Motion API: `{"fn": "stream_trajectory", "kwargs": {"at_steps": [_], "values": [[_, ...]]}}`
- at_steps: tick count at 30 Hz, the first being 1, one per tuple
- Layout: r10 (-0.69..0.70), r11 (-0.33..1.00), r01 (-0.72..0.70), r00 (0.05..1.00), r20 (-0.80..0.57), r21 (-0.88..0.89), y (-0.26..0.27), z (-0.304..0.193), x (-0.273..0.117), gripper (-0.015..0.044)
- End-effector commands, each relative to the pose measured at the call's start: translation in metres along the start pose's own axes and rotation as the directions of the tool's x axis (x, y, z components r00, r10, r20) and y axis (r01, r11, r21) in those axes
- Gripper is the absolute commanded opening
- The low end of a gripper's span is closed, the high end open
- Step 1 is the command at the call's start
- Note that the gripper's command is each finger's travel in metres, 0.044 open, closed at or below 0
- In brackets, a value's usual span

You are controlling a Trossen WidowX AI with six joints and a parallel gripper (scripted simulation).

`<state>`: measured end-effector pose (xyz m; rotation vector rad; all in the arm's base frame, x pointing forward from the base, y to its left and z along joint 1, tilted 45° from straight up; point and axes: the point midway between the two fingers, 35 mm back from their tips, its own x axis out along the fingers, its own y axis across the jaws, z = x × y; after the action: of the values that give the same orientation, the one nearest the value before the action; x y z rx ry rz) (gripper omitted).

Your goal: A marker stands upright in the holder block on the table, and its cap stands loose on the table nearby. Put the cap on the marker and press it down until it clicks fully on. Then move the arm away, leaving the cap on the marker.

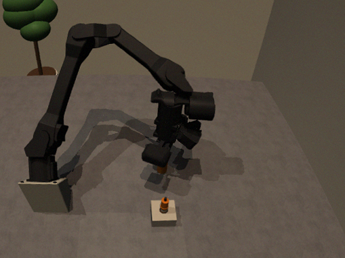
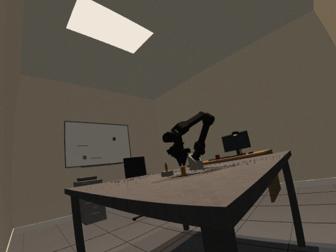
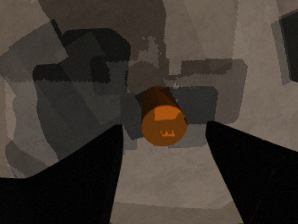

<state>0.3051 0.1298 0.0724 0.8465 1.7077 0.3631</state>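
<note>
The orange cap [image 1: 162,169] [image 2: 183,171] [image 3: 162,139] stands upright on the table behind the holder block, as the top view shows it. My gripper [image 2: 182,165] [image 3: 165,129] is partly open and points down just above the cap. In the wrist view the cap appears between the two black fingertips, with space on both sides. In the top view the arm's own parts hide the fingertips. The orange marker [image 1: 164,204] [image 2: 166,167] stands upright, its dark tip up and bare, in the pale holder block [image 1: 157,217] [image 2: 167,174].
The arm's pale base block [image 1: 47,197] [image 2: 195,164] sits to the left in the top view. The arm arches high from it over the table [image 1: 248,204] [image 2: 195,192]. Arm shadows lie around the cap. A dark edge shows at the wrist view's upper right.
</note>
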Motion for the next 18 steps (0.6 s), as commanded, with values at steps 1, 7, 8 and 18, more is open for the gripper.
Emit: {"fn": "stream_trajectory", "kwargs": {"at_steps": [1, 7, 8, 18], "values": [[0.001, 1.000, -0.001, 1.000, -0.004, 0.006, 0.000, -0.001, 0.007, 0.0247], [0.001, 1.000, -0.001, 1.000, -0.004, 0.006, 0.000, 0.000, 0.017, 0.0247], [0.002, 1.000, -0.001, 1.000, -0.005, 0.006, 0.000, 0.000, 0.018, 0.0247], [0.003, 1.000, -0.003, 1.000, -0.005, 0.006, 0.000, -0.001, 0.034, 0.0247]]}}
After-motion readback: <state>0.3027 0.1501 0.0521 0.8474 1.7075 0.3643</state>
